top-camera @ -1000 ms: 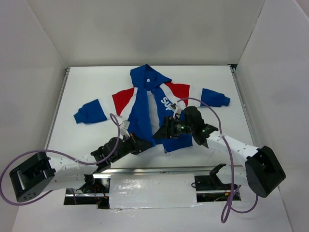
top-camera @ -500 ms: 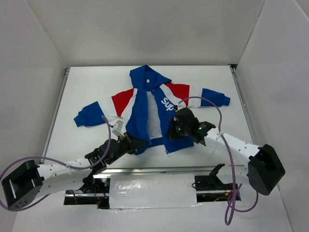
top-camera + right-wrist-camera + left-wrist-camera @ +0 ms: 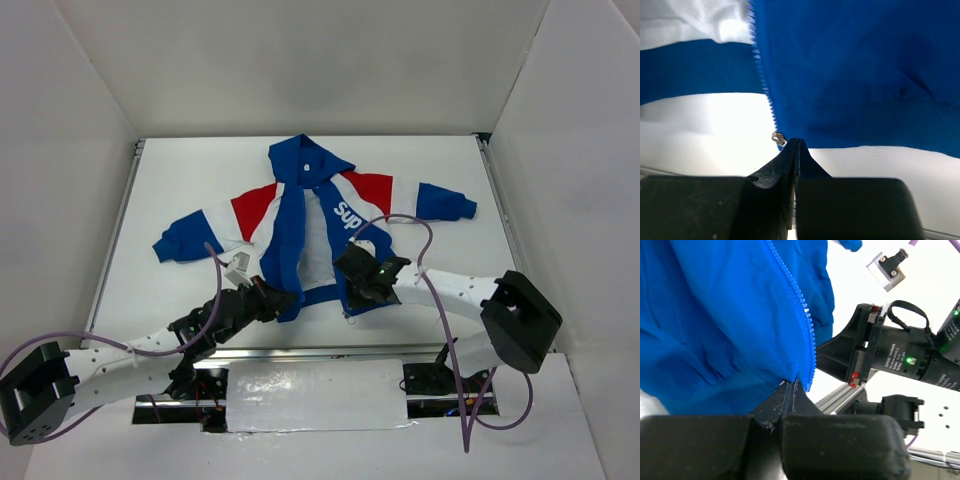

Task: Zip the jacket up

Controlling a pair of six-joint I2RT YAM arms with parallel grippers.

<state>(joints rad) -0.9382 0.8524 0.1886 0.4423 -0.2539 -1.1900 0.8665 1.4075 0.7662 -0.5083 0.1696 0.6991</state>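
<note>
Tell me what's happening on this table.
Two robot arms are working on a small blue, red and white hooded jacket lying front-open on the white table. The left tool is shut on the bottom hem of one front panel, right at the zipper teeth. The right tool is shut at the other panel's bottom corner, beside a small metal zipper piece; whether it caught fabric is unclear. The zipper is not yet joined.

Jacket (image 3: pixel 320 215) covers the table (image 3: pixel 200 170) centre, sleeves reaching toward left and right edges. Hood reaches far edge, bare on either side; both far corners open. Near edge blocked: both arms lie low, left gripper (image 3: pixel 284 300) and right gripper (image 3: pixel 352 290) closed at the hem. Purple cable loops (image 3: pixel 400 220) rise above them.
</note>
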